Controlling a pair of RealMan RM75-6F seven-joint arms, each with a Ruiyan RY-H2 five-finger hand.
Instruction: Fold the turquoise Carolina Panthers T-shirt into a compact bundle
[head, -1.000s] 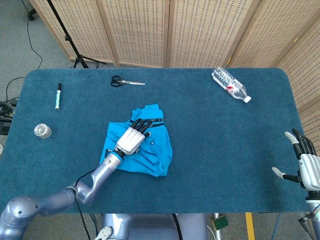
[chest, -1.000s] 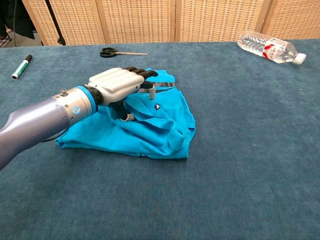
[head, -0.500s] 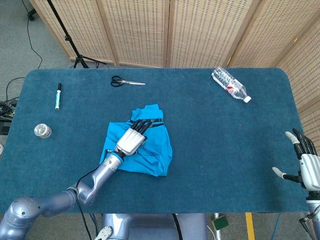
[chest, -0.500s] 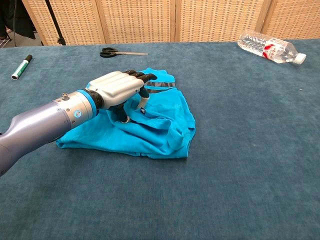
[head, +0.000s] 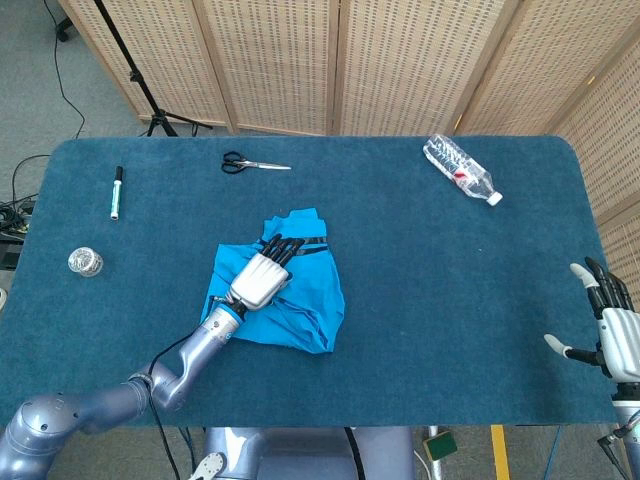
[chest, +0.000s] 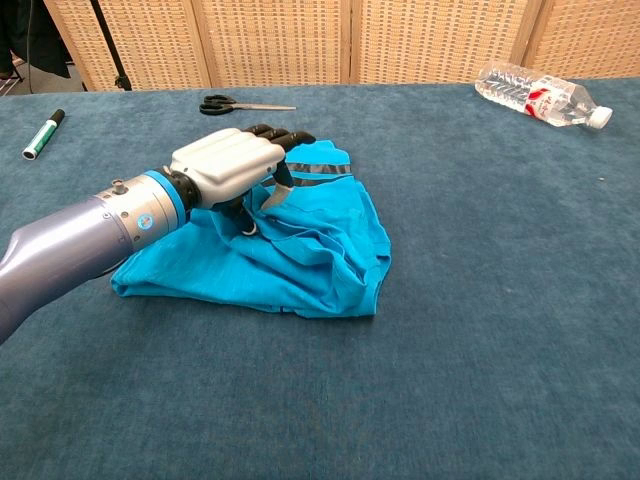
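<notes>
Folding is looking partway done, I'd say: the T-shirt (chest: 300, 255) is lying near the middle of the table (head: 450, 300) as a rumpled, roughly squared heap, not a tight bundle, so more folds seem needed. The left hand (chest: 228, 168) is gripping a raised pleat of cloth near the dark collar band, fingers curled into it. The right hand (head: 605, 330) is waiting well apart at the table's edge, fingers spread, holding nothing. No team lettering is showing; the bottle (chest: 538, 98) label is too small for reading.
</notes>
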